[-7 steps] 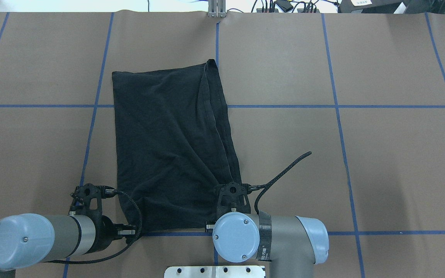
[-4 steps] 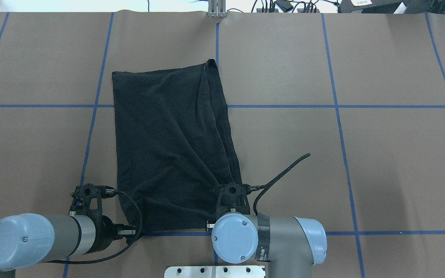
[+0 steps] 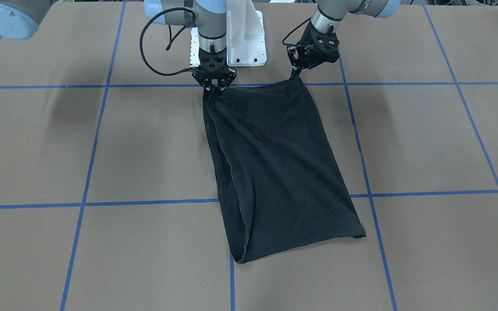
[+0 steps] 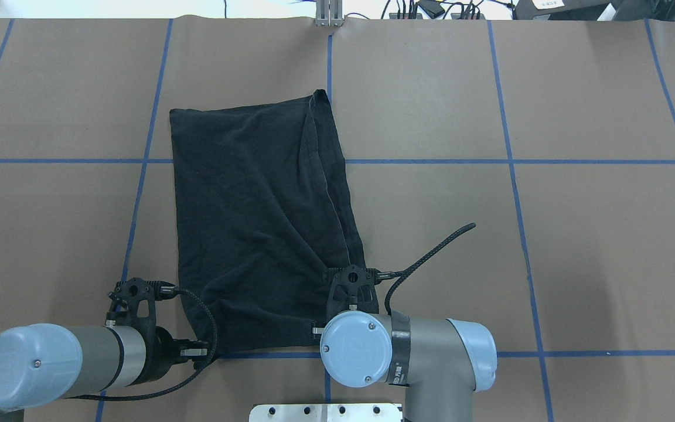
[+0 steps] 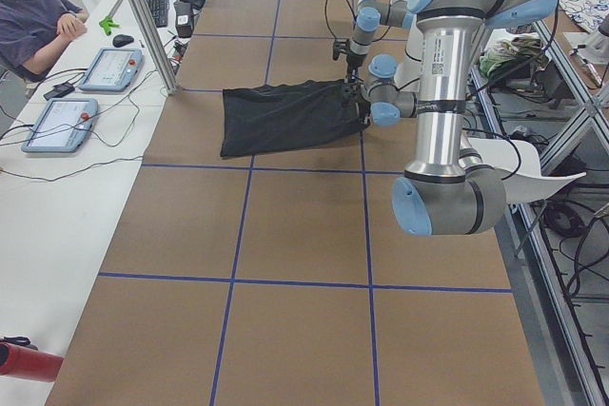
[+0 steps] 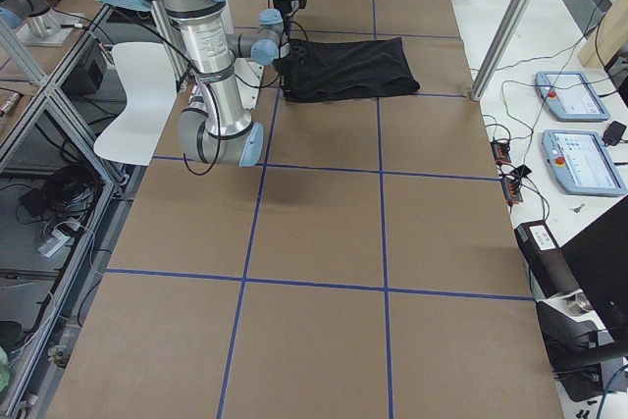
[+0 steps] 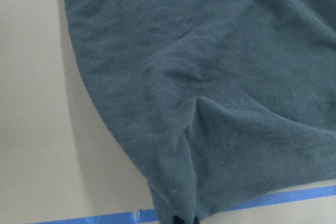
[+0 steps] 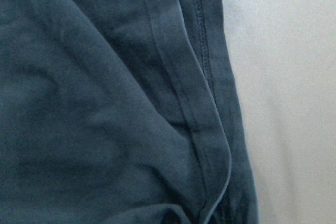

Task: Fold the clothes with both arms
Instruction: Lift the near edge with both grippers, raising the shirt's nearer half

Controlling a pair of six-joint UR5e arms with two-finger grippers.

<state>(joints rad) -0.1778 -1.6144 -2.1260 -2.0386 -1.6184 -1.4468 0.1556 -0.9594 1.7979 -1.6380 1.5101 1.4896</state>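
The black T-shirt (image 3: 275,164) lies folded into a long strip on the brown table, plain side up, with no print showing. It also shows in the overhead view (image 4: 255,205). My left gripper (image 3: 295,74) is shut on the shirt's near corner on my left side. The left wrist view shows the cloth (image 7: 210,77) gathered to a pinch at the bottom edge. My right gripper (image 3: 215,87) is closing on the other near corner, where the hems bunch. The right wrist view shows those hems (image 8: 205,103). In the overhead view both grippers show at the shirt's near edge.
The white pedestal base (image 3: 244,39) stands just behind the grippers. Blue tape lines (image 4: 513,161) grid the brown table. An operator (image 5: 38,7) sits beyond the far edge, with tablets (image 5: 105,68) and a metal post (image 5: 143,16) there.
My right wrist has shifted a little forward over the shirt, and its cable has swung with it. The left arm and the shirt's far end have not visibly moved.
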